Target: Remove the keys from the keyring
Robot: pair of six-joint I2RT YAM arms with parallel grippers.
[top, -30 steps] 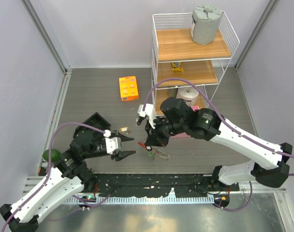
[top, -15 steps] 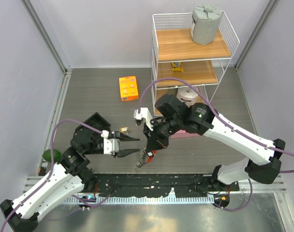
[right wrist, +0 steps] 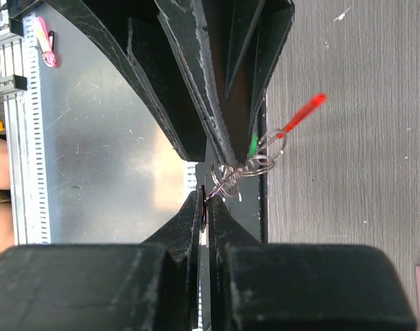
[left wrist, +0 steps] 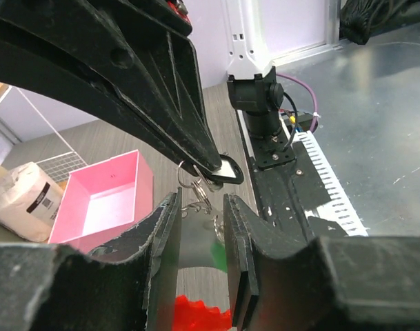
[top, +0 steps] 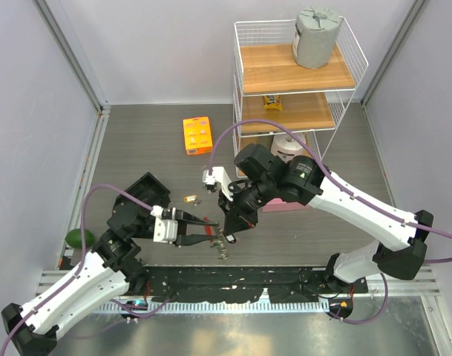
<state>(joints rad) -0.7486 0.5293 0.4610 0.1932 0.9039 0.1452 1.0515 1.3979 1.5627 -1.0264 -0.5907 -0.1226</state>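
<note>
The keyring (right wrist: 254,164), silvery coiled loops with a red key (right wrist: 303,112) and a green tag (right wrist: 253,143), hangs well nearer the arms than the orange box (top: 198,136), with keys (top: 223,249) dangling below it. The right gripper (right wrist: 208,196) is clamped on it. The left gripper (left wrist: 201,200) straddles the red key with its jaws narrowly apart; I cannot tell whether they pinch it.

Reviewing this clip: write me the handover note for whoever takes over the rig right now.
The left gripper has its jaws part open, straddling the hanging bundle by the red key; no firm grip shows.
The right gripper is shut on the keyring, holding it above the table.
The keys and the green tag dangle from the ring.
A yellow key tag lies apart on the table.
Left: take the hanging keys off the ring.
</note>
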